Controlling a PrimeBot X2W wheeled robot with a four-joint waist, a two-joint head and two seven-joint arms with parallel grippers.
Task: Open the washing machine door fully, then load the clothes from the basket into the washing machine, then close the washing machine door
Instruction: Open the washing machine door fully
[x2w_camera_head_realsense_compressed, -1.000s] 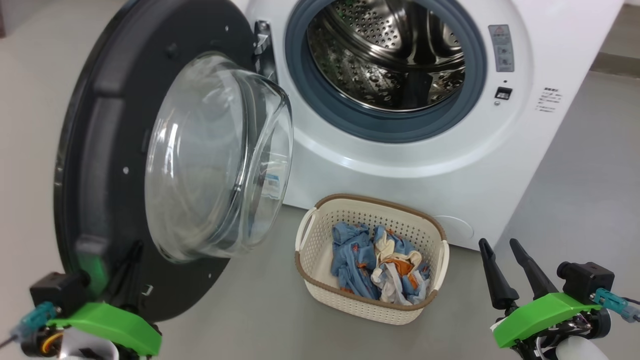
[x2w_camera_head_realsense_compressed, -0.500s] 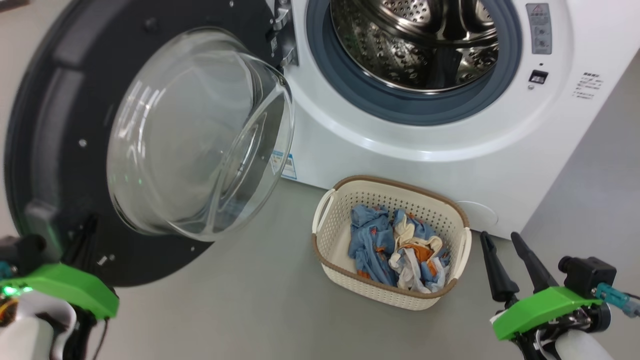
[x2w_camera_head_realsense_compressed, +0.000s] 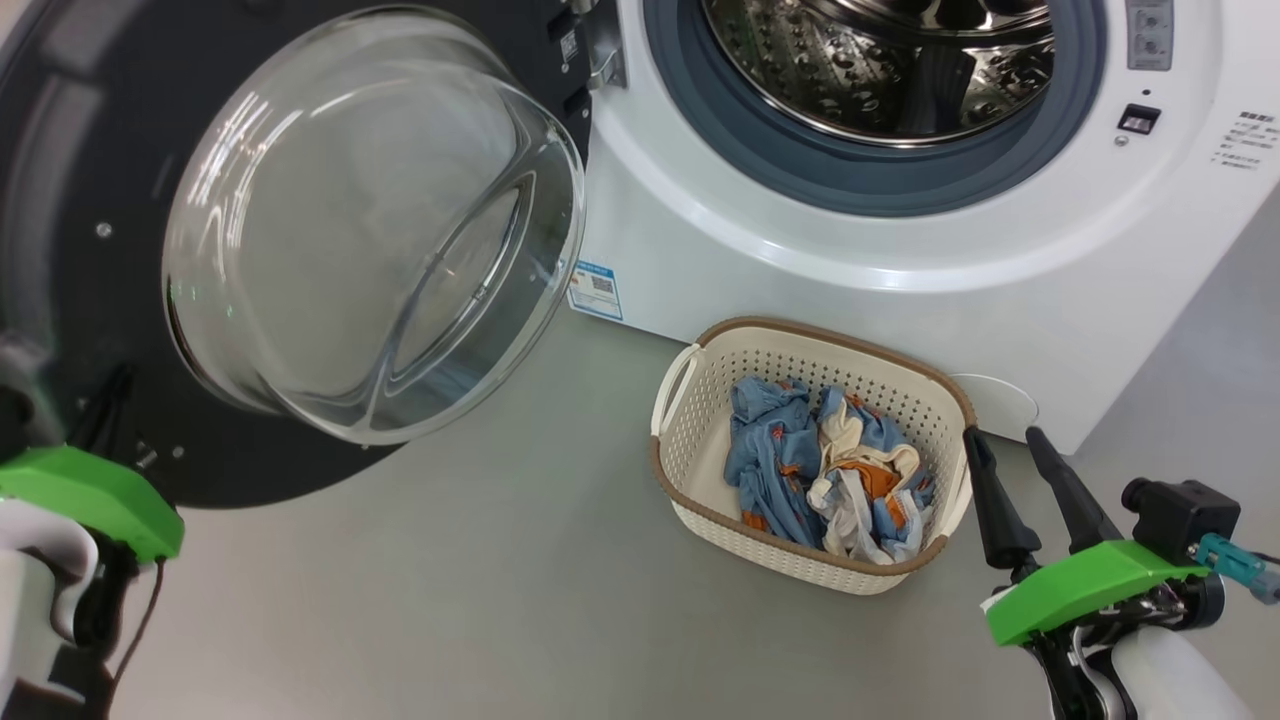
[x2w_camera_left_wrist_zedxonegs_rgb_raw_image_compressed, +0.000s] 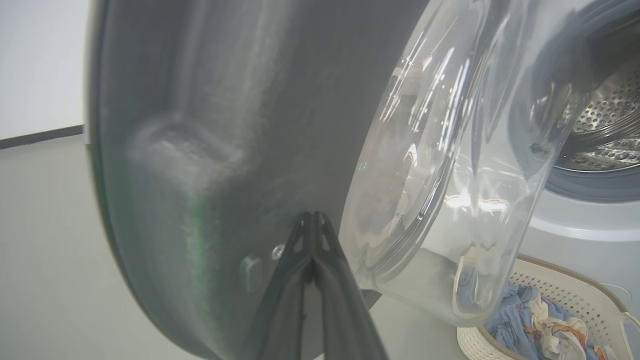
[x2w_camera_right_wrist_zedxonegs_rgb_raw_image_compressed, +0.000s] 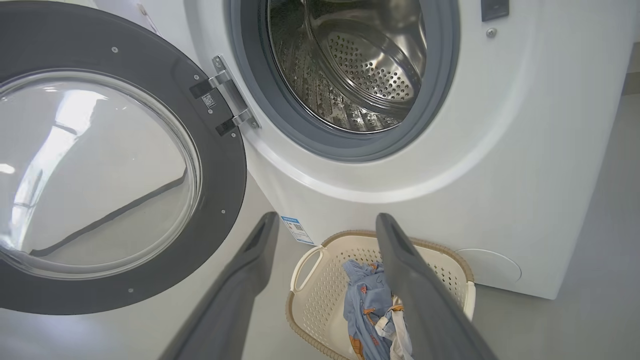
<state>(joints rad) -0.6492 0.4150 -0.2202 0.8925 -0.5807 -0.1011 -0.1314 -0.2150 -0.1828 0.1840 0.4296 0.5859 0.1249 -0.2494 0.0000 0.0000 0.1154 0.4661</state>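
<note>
Head view: R gripper (x2w_camera_head_realsense_compressed: 1003, 440) released, fingers spread, basket (x2w_camera_head_realsense_compressed: 830, 335) w/ clothes (x2w_camera_head_realsense_compressed: 820, 470) just to its left. L gripper (x2w_camera_left_wrist_zedxonegs_rgb_raw_image_compressed: 312, 222) clenched on nothing, tips at lower rim of washing machine door (x2w_camera_head_realsense_compressed: 370, 220), which stands open; contact unclear.

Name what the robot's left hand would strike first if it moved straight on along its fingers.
The washing machine door: the shut left hand points at its dark inner face, beside the glass bowl. Whether they touch is unclear.
</note>
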